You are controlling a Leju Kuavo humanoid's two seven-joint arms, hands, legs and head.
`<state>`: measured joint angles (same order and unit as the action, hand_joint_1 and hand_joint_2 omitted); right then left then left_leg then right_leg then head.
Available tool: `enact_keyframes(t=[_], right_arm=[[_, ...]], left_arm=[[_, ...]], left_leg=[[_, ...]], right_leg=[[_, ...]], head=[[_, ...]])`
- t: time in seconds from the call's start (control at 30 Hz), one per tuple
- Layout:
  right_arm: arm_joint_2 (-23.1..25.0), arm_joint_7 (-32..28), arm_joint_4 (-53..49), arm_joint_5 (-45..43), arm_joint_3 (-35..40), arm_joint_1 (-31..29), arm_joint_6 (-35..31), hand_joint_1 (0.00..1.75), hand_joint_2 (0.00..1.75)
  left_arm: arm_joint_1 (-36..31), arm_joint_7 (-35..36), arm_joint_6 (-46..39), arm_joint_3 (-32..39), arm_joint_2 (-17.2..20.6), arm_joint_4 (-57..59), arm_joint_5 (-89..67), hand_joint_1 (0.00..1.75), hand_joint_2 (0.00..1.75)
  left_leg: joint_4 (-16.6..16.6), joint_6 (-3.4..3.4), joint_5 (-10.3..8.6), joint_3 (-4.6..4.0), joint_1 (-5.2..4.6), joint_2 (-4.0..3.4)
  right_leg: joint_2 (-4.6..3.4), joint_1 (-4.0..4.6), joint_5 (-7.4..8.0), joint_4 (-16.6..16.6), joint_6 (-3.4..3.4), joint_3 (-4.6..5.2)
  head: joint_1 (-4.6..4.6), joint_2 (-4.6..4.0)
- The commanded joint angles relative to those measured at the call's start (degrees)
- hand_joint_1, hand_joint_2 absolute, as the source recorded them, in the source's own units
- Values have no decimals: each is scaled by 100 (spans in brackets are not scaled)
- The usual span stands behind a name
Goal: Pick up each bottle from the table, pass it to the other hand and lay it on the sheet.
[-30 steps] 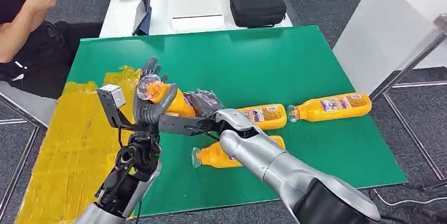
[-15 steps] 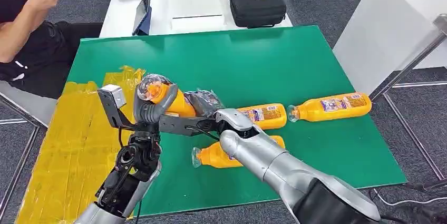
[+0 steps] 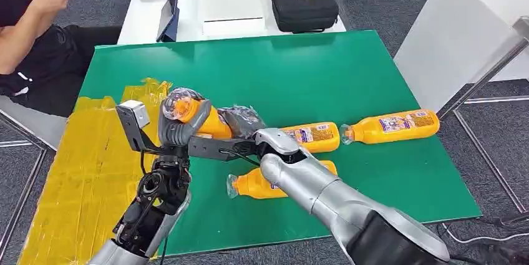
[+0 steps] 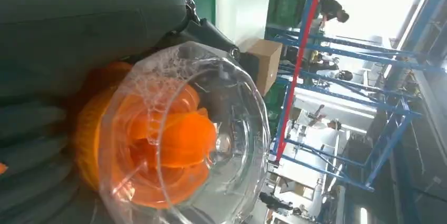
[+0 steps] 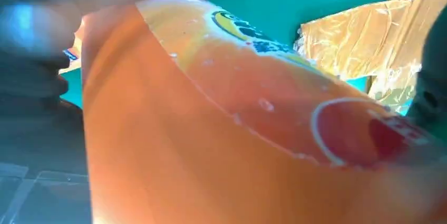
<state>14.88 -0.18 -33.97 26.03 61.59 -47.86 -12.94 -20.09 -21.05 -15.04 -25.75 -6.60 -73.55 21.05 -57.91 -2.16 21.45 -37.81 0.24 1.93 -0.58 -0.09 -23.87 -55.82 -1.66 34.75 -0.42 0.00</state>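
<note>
Clear plastic bottle of orange juice (image 3: 198, 117): mid-handover above green bench (image 3: 312, 65), clasped by left hand (image 3: 181, 125) and right hand (image 3: 240, 121). Risk: dropped short of yellow sheet (image 3: 87, 165) if right hand releases early.

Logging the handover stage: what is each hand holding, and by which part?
Both hold one bottle: left hand around its neck end, right hand on its body.
</note>
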Motion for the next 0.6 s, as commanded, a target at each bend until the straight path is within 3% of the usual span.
enact_keyframes(t=[0.03,0.07,0.1,0.3,0.4,0.43,0.57,0.6], right_arm=[[512,-380,353,177,-202,-238,-148,93,175],[512,-380,353,177,-202,-238,-148,93,175],[512,-333,345,285,-320,-208,-321,0,0],[512,-446,445,1020,-906,-241,-325,0,0],[512,-490,416,1182,-1123,-176,-313,0,0],[509,-516,419,1238,-1179,-151,-344,0,0],[495,-548,404,1355,-1290,-110,-340,0,0],[493,-552,385,1448,-1380,-84,-351,0,0]], left_arm=[[18,-33,-29,-590,-69,-495,-300,175,175],[18,-33,-29,-590,-69,-495,-300,175,175],[65,-248,-226,-513,-92,-575,-493,175,175],[653,-634,-934,-115,211,-1548,-1119,175,175],[770,-704,-974,-112,281,-1467,-1120,175,175],[788,-787,-1042,-74,275,-1435,-1153,175,175],[783,-853,-1126,-22,297,-1437,-1189,175,175],[801,-912,-1282,30,286,-1461,-1287,175,175]], left_leg=[[-6,5,8,0,-5,-17],[-22,12,31,26,-8,-36],[-9,7,13,6,-3,-22],[-3,6,9,3,-5,-28],[-8,15,27,36,-4,-39],[1,6,6,6,0,-9],[-8,12,23,34,-2,-24],[0,5,6,3,-1,-13]], right_leg=[[-5,-4,-7,-10,0,2],[-8,-3,-30,-26,2,-23],[-6,-1,-12,-11,1,-7],[-15,-3,-6,-6,1,1],[-10,0,-25,-11,4,-30],[3,1,-8,0,2,-4],[0,1,-25,-9,4,-32],[-2,-1,-8,-2,3,-1]], head=[[0,0],[0,0],[2,0],[0,0],[-2,0],[0,0],[-2,0],[0,0]])
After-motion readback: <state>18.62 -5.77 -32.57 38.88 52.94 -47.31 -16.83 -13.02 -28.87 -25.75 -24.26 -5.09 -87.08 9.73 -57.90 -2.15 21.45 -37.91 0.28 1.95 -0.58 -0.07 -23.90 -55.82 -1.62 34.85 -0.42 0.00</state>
